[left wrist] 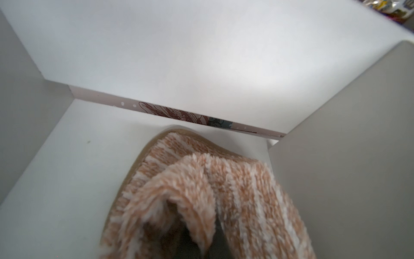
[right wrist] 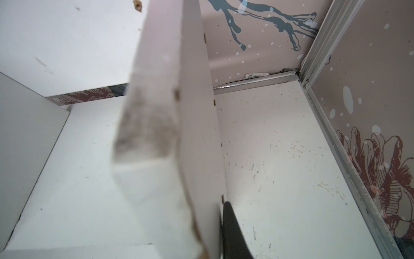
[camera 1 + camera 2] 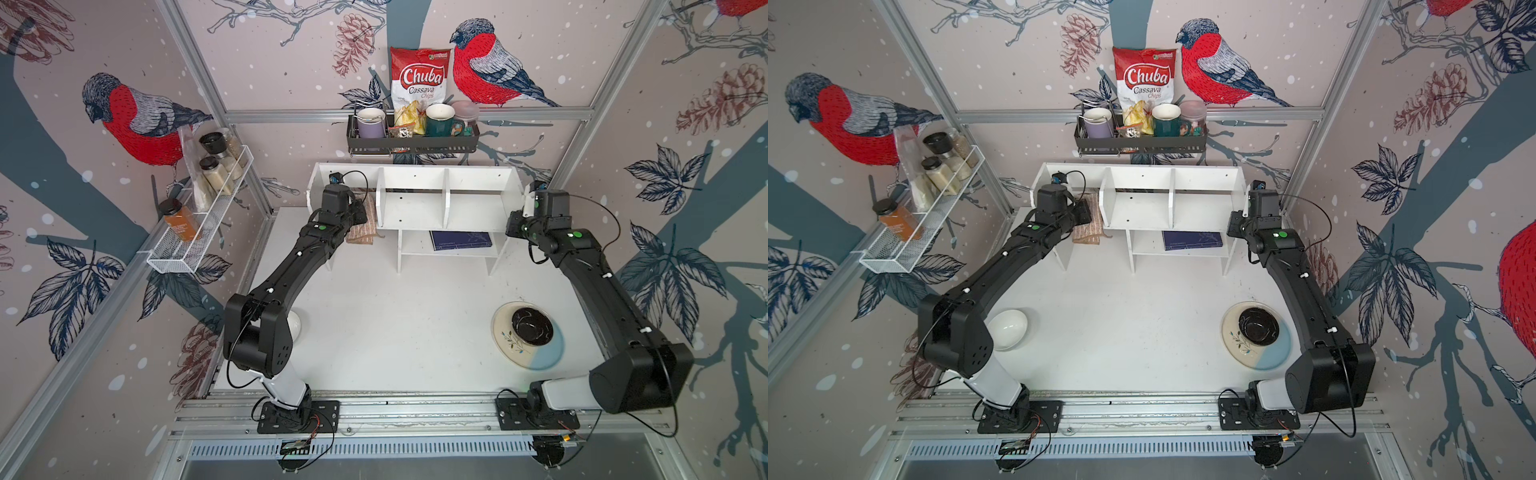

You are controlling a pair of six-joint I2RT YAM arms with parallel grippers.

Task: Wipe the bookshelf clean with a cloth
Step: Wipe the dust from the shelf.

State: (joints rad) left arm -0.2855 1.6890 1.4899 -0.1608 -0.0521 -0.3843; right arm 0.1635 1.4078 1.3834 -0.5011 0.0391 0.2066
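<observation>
The white bookshelf [image 3: 478, 208] [image 3: 1204, 208] stands at the back of the table in both top views. My left gripper [image 3: 360, 208] [image 3: 1084, 214] reaches into its left upper compartment, shut on the tan striped cloth [image 3: 365, 232] [image 3: 1088, 232]. In the left wrist view the cloth [image 1: 224, 190] drapes over the jaws and hides them, its front fold lying on the compartment floor [image 1: 67, 168]. One end hangs over the shelf's front edge. My right gripper [image 3: 525, 203] [image 2: 208, 242] is shut on the bookshelf's right end panel [image 2: 197, 134], with one black finger [image 2: 230, 233] on the panel's outer face.
A dark blue book [image 3: 461, 240] lies on the lower shelf. A plate [image 3: 509, 349] with a black bowl [image 3: 532, 326] sits at the right front, a white bowl [image 3: 1007, 328] by the left arm's base. A black wall rack [image 3: 411, 143] hangs above the shelf, a white mesh rack [image 3: 199, 232] at left.
</observation>
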